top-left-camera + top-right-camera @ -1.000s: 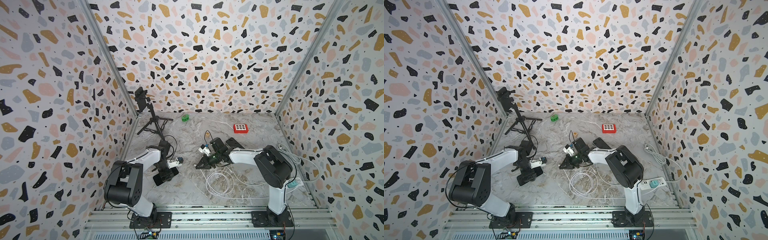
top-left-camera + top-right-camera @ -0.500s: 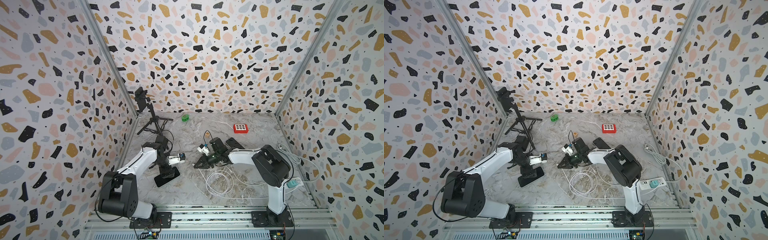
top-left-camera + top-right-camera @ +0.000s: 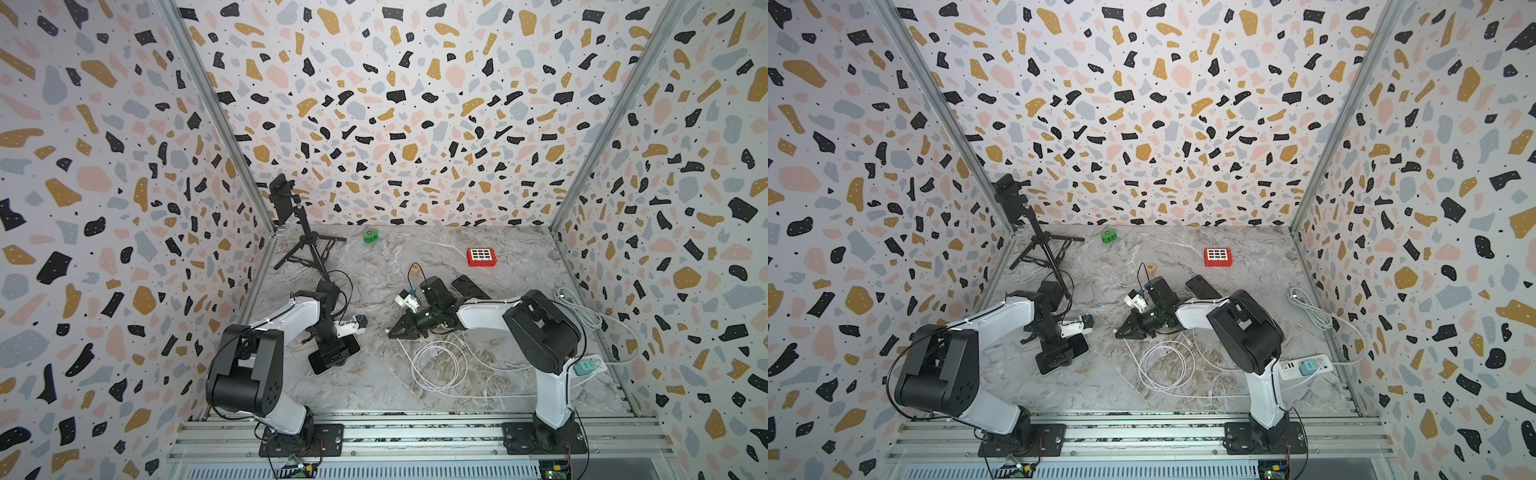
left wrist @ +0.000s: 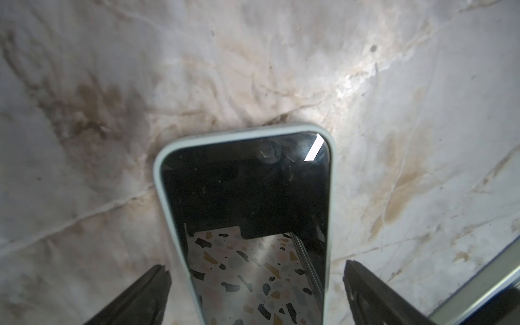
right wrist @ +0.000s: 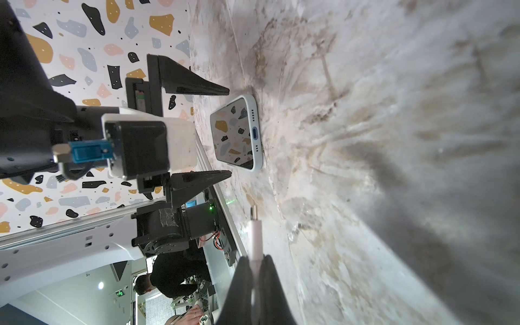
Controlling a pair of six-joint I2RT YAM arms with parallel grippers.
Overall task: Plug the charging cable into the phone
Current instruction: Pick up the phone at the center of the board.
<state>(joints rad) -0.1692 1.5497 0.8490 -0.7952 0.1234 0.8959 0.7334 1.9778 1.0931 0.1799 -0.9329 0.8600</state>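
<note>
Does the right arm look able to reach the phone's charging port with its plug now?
Likely yes: the port faces the plug in the right gripper, bare table lies between, and the open left gripper straddles the phone clear of that end.

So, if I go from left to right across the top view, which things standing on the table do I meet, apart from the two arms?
Tripod → green ring → red box → power strip.

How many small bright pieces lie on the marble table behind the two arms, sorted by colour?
Green round piece: 1
Red rectangular grid block: 1
Tan small cube: 1
Total: 3
</note>
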